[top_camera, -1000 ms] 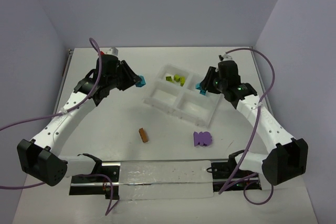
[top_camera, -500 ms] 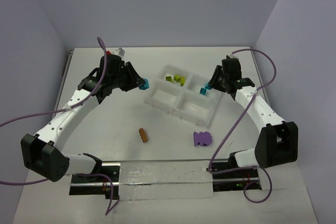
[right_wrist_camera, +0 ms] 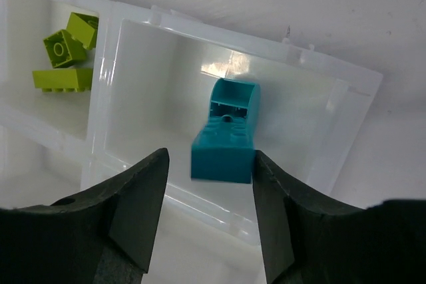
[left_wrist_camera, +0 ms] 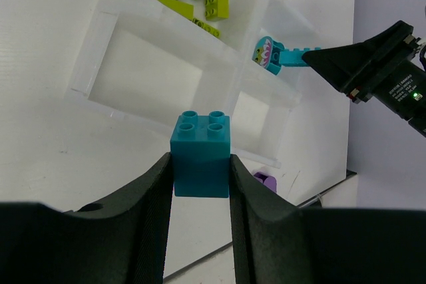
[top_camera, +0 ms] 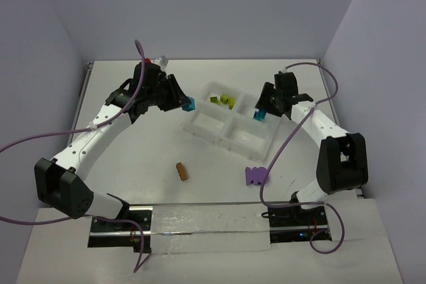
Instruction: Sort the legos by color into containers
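A cube-shaped teal lego is clamped between the fingers of my left gripper, which hangs just left of the white tray of containers. My right gripper is open over the far right compartment. A second teal lego lies against its right finger, with a gap to the left finger. Lime legos lie in the far left compartment. An orange-brown lego and a purple clump rest on the table in front of the tray.
A long clear strip with black brackets runs along the near edge between the arm bases. The two near compartments of the tray hold nothing. Purple cables loop beside both arms.
My left gripper has carried its teal lego rightward to the tray's left edge. My right gripper's jaws have spread apart above the far right compartment, loosening their hold on the other teal lego.
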Motion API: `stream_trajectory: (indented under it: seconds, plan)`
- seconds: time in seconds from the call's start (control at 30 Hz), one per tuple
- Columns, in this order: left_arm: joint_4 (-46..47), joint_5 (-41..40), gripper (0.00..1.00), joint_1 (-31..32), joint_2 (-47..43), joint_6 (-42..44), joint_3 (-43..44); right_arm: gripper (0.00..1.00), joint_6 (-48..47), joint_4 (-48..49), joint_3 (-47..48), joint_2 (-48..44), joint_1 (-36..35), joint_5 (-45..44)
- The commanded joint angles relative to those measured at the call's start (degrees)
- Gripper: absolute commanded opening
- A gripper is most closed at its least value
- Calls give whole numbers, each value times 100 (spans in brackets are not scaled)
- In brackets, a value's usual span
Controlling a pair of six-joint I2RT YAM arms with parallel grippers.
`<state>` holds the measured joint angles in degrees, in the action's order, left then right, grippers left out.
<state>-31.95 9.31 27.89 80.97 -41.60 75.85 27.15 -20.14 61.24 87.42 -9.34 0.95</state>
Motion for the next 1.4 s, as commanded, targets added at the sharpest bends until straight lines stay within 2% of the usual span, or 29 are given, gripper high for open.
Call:
stream_trajectory:
  seconds: [0.0,0.43,0.63,0.83,0.93,1.03,1.17,1.37]
  plan:
    - [30,160,0,77,42,99,299,65,-27,262,416,-19,20,129]
    - [42,214,0,164,77,169,377,67,-182,-116,923,-732,18,147]
    - [123,370,0,249,66,315,383,66,-189,-229,927,-1240,-81,583]
    - [290,449,0,393,103,302,347,66,-184,128,684,-1815,-962,1666]
    - [486,251,0,445,60,48,264,66,-63,341,522,-1816,-1824,1682]
    - [655,51,0,463,-45,-329,127,66,225,596,477,-1709,-2269,1558]
    - [960,161,0,516,-226,-391,-62,66,601,856,449,-1571,-2397,1584]
    - [712,-62,0,520,-317,-396,-105,66,647,701,618,-1464,-2436,1621]
